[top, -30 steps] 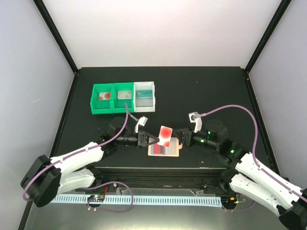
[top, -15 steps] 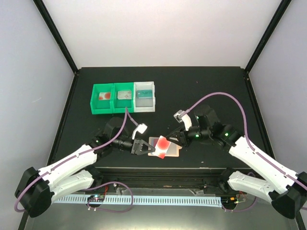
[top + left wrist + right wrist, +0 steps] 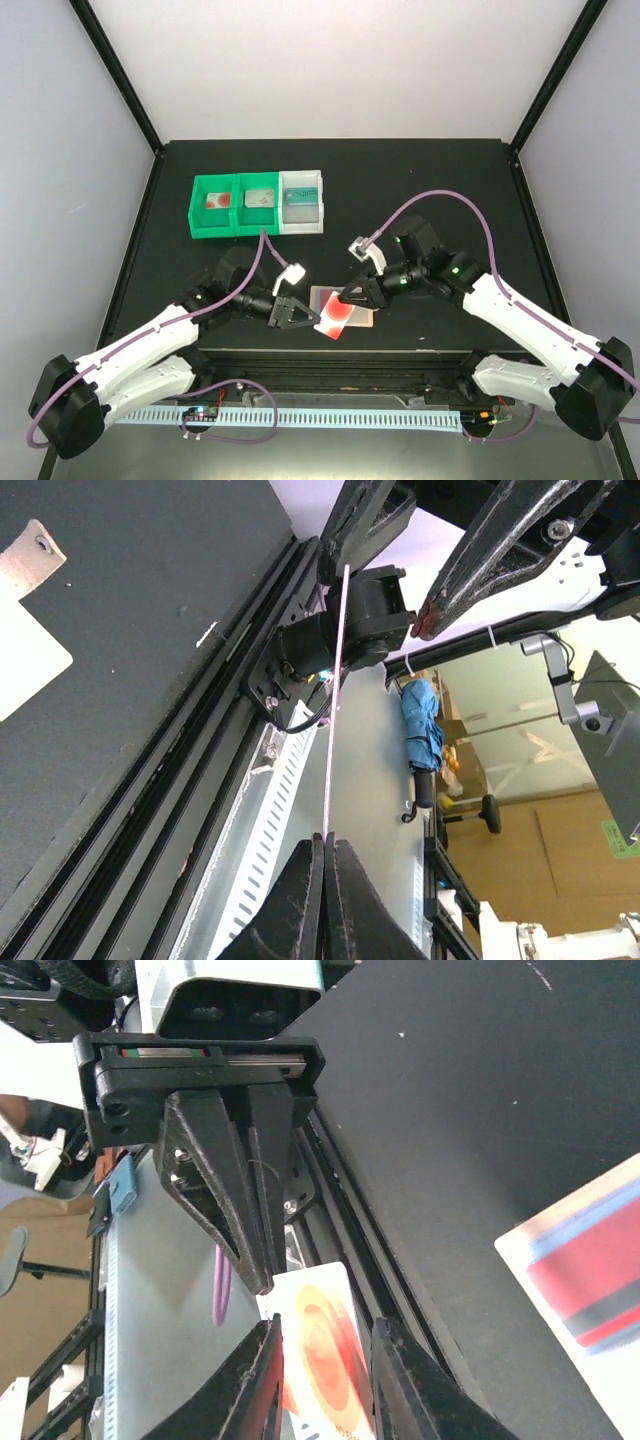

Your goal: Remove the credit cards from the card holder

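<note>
Two grippers meet over the card holder (image 3: 364,318), which lies flat on the black table (image 3: 440,180) near the front edge, btwn the arms. L gripper (image 3: 310,318) is clamped tight on a red card (image 3: 338,316). In the L wrist view the card shows edge-on as a thin line running up from the pinched fingertips (image 3: 312,870). From above, the card is tilted, w/ its free end at the R gripper's jaws; it's well clear of the holder. R gripper (image 3: 345,298) sits well above the holder's middle, pointing toward the L one, jaws partly apart. R wrist view shows the card's red-orange face in the gap btwn its fingers (image 3: 262,1370), w/ no clear pinch on it; whether they brush its edges can't be told. In that same view the holder lies off to the right, showing a red band and blue-grey bands. At back left stands a green bin (image 3: 196,212) w/ a reddish card (image 3: 217,199) in one compartment and a grey card (image 3: 260,197) in the next. A white bin (image 3: 322,208) sits against its right side, holding a teal card (image 3: 303,198).
</note>
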